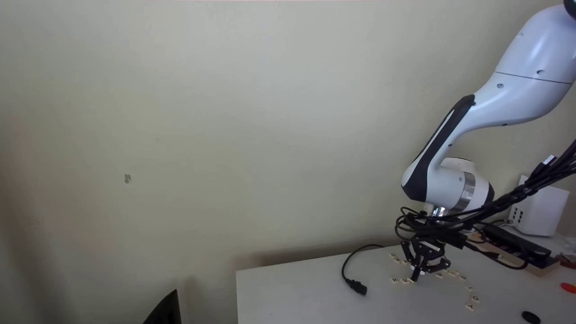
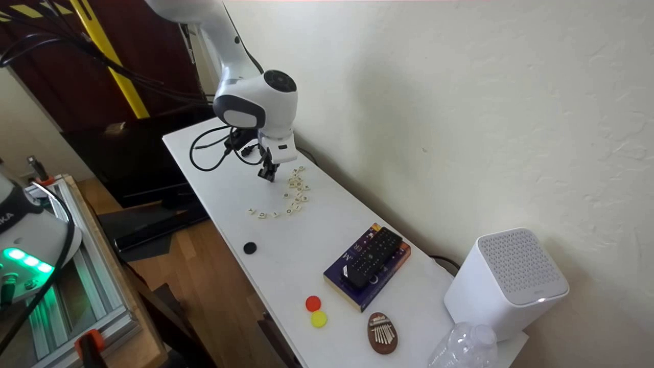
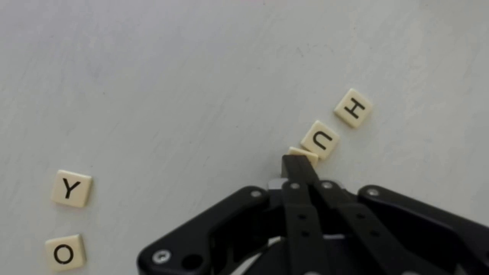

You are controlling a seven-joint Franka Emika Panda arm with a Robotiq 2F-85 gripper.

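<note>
My gripper [image 3: 300, 160] is shut, its two black fingertips together and pointing down at the white table. It is low over the table in both exterior views [image 1: 415, 275] [image 2: 266, 176]. A cream letter tile [image 3: 303, 152] lies at the fingertips, mostly hidden behind them, its letter not visible. Whether the tips press on it I cannot tell. Just beyond it lies a U tile [image 3: 320, 139], then an H tile [image 3: 353, 108]. A Y tile [image 3: 72, 188] and an O tile [image 3: 65, 253] lie off to the left in the wrist view. Several more tiles [image 2: 299, 185] lie in a curved line beside the gripper.
A black cable plug [image 1: 357, 287] lies near the gripper. Along the table are a black disc [image 2: 250, 248], red disc [image 2: 313, 303], yellow disc [image 2: 319, 319], book [image 2: 357, 248] under a remote [image 2: 373, 255], thumb piano [image 2: 382, 333], white box [image 2: 506, 281] and clear bottle [image 2: 465, 347].
</note>
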